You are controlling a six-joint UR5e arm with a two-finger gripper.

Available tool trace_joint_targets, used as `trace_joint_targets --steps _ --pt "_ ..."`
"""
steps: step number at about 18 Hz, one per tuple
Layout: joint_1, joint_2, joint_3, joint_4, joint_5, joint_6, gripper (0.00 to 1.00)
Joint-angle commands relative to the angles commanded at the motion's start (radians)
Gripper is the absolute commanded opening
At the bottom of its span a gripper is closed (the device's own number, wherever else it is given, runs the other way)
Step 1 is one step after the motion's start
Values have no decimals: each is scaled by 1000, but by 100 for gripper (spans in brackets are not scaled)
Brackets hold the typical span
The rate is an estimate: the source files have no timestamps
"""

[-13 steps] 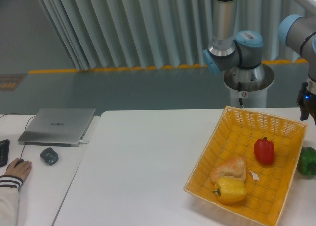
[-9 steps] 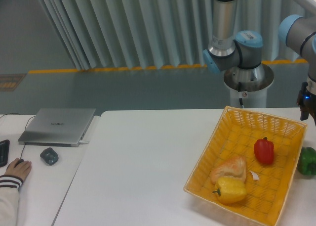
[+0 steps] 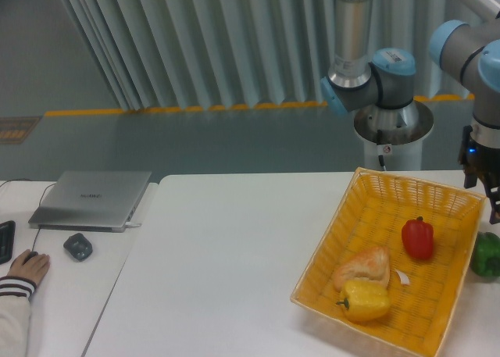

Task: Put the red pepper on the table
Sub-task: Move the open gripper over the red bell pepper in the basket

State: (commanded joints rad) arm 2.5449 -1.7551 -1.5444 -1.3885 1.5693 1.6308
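The red pepper [image 3: 418, 238] sits inside the yellow basket [image 3: 367, 201], in its right half, not yet on the white surface [image 3: 226, 263]. It stands roughly upright — long axis near vertical, dark stem pointing up and slightly away from the camera.

The tool [image 3: 491, 191] hangs at the right edge of the view, above the basket's far right corner. Only part of it is visible; whether its fingers are apart or together cannot be told, and nothing is seen held in it.

Governing relation: the red pepper lies below and to the left of the tool, toward the camera — so the approach would likely be leftward and down, fingers straddling the body below the stem.

Also present: a yellow pepper [image 3: 365, 300] and a bread roll [image 3: 362, 265] in the basket's near left part, well clear of the red pepper. A green pepper [image 3: 487, 254] rests outside the right rim.
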Motion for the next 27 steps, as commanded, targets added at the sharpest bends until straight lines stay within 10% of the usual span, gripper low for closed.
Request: trace_joint_targets --steps 3,16,27 --pt "-73 16 -63 34 -2 -279 100" --pt "-115 85 -230 115 -43 -718 100" --pt "-115 20 -261 227 -57 -861 100"
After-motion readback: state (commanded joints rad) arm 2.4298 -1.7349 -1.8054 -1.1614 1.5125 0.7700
